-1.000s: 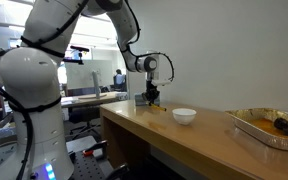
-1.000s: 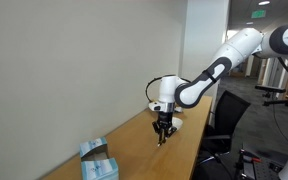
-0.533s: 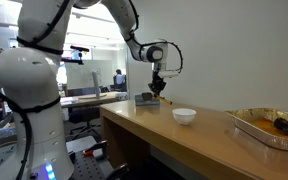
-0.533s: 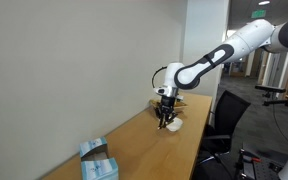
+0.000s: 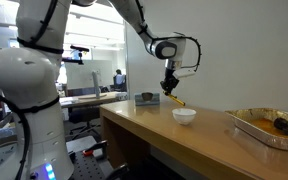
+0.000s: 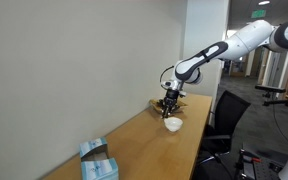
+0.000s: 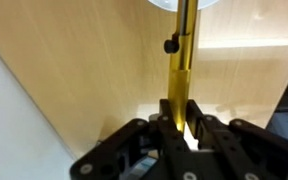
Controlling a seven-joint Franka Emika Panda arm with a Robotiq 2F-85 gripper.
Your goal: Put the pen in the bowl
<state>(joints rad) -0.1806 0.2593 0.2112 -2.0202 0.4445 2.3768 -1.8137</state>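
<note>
Gripper [image 7: 180,118] still narrow, fingers pinched on yellow pen [image 7: 183,50] near one end. Pen held in air above wooden bench [image 5: 134,122], tilted, far tip seen at rim of white bowl [image 5: 185,115] in wrist view. Bowl set on bench, well apart from foil tray [image 5: 267,127]. Blue packet [image 6: 97,160] seen on bench in an exterior view, far from gripper.

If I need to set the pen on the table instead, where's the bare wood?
Bare table lies between the bowl and the foil tray, and more between the bowl and the blue box. It is crowded right at the bowl, where the gripper holds the pen.
</note>
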